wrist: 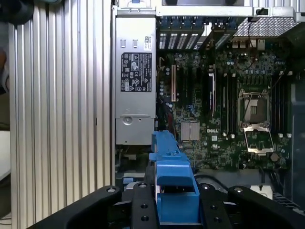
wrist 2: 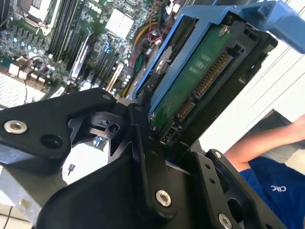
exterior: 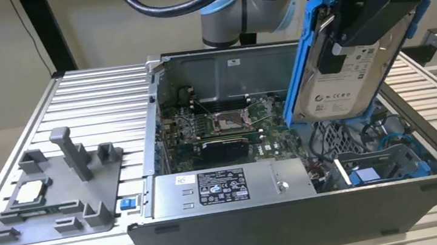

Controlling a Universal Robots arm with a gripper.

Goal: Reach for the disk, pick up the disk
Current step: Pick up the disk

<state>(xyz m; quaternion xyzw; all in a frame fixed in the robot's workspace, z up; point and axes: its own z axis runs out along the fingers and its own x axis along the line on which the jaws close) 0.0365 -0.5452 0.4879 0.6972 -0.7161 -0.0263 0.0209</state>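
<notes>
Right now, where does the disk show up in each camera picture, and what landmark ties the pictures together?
Exterior view: the disk hangs tilted at upper right, label facing out, held by the gripper above the open computer case.
Second wrist view: upper right, its green circuit board underside showing inside the blue frame.
First wrist view: lower centre, seen as its blue rail between the black jaws.
Shared landmark: the motherboard.

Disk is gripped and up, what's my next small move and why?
Probably keep lifting straight up a little: the gripper holds the disk tilted above the open computer case, its lower edge still close over the drive bay.
</notes>
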